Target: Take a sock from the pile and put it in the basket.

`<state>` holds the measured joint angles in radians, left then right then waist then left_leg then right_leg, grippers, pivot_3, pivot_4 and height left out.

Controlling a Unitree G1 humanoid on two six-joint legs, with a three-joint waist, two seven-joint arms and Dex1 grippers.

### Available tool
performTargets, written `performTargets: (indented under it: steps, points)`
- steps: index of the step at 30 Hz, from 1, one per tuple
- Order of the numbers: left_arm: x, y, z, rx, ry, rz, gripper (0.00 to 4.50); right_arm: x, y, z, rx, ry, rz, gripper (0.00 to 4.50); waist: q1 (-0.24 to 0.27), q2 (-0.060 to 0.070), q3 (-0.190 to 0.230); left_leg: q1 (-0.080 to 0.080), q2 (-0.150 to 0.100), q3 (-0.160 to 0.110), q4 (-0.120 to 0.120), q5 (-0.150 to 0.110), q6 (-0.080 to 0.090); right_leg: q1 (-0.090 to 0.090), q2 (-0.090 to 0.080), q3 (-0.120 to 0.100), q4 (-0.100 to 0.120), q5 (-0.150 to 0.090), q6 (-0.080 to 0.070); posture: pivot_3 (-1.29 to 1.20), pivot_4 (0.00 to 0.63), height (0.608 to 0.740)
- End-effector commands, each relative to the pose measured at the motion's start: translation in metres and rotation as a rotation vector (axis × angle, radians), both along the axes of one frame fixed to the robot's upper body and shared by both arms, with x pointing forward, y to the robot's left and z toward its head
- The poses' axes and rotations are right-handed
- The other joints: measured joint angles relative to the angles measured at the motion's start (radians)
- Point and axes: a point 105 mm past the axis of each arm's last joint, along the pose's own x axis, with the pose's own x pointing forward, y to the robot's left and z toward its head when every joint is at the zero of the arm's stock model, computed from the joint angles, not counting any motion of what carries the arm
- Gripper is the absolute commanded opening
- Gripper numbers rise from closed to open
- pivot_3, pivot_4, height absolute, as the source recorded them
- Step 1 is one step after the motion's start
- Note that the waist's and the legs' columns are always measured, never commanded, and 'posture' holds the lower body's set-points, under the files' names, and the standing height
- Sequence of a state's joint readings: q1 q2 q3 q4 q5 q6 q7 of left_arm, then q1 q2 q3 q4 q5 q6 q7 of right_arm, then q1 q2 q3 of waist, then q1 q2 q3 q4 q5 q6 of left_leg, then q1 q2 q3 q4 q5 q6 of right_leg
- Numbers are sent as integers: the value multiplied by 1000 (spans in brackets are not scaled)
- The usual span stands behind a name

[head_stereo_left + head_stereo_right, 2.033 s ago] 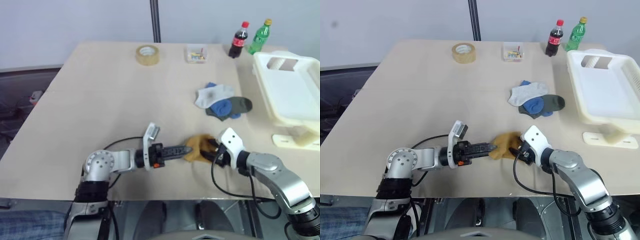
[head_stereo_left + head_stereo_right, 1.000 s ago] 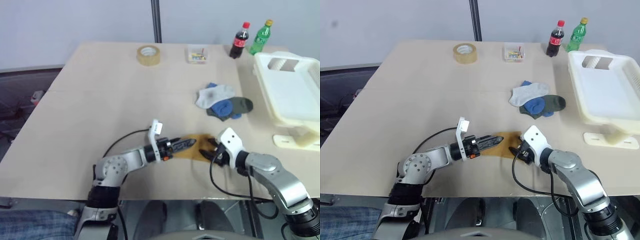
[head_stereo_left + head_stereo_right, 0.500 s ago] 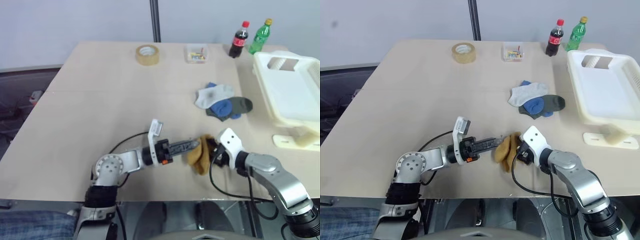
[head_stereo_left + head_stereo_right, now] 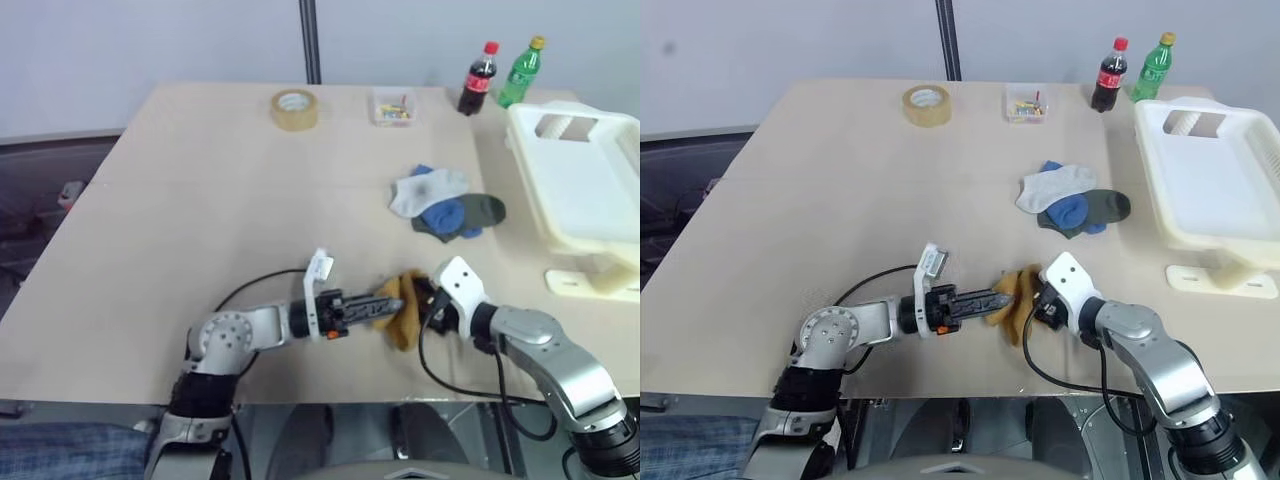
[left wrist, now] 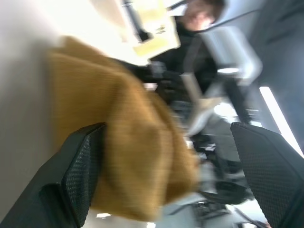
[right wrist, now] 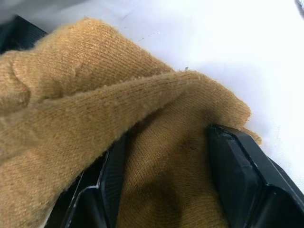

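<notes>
A mustard-yellow sock [image 4: 406, 312] lies bunched between my two grippers near the table's front edge. My right gripper [image 4: 424, 300] is part open around it; in the right wrist view the knit fabric [image 6: 156, 118] lies between both black fingers [image 6: 237, 166]. My left gripper [image 4: 393, 298] points level toward the right one, and its fingers [image 5: 80, 161] stand wide open with the sock [image 5: 118, 142] resting against one of them. The pile [image 4: 445, 203] of white, blue and dark socks lies farther back on the right. The cream basket [image 4: 527, 165] stands at the right edge.
Along the far edge stand a tape roll [image 4: 296, 108], a small clear box of coloured bits [image 4: 394, 108], a cola bottle [image 4: 478, 80] and a green bottle [image 4: 518, 73]. A white plastic piece [image 4: 590, 280] lies in front of the basket.
The sock, flat on the table earlier, is now bunched between the grippers. My left gripper moved slightly toward the sock and rolled. The right gripper kept still.
</notes>
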<state>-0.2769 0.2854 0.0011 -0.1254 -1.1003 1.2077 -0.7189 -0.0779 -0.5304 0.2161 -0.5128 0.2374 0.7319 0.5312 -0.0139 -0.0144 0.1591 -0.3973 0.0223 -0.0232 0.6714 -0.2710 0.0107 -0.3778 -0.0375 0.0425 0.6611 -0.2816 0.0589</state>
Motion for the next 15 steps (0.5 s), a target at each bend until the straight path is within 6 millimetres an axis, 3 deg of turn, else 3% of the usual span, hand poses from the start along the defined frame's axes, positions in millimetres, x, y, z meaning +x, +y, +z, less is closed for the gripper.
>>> performTargets:
  steps: [1,10,15]
  points:
    - [-10,-2,17,-79,-35,-61,4450,-3,-4,-17,-24,76,-33,2812,0,0,0,0,0,0,0,0,0,0,0,0,0,0,0,0,150,740]
    - [-14,-14,14,-89,-28,-97,4450,-2,1,-8,32,103,-46,2812,-1,0,0,0,0,0,0,0,0,0,0,0,0,0,0,0,150,740]
    - [-4,-22,14,-97,-79,-48,4450,-8,3,-12,18,154,-26,2812,1,0,0,0,0,0,0,0,0,0,0,0,0,0,0,0,150,740]
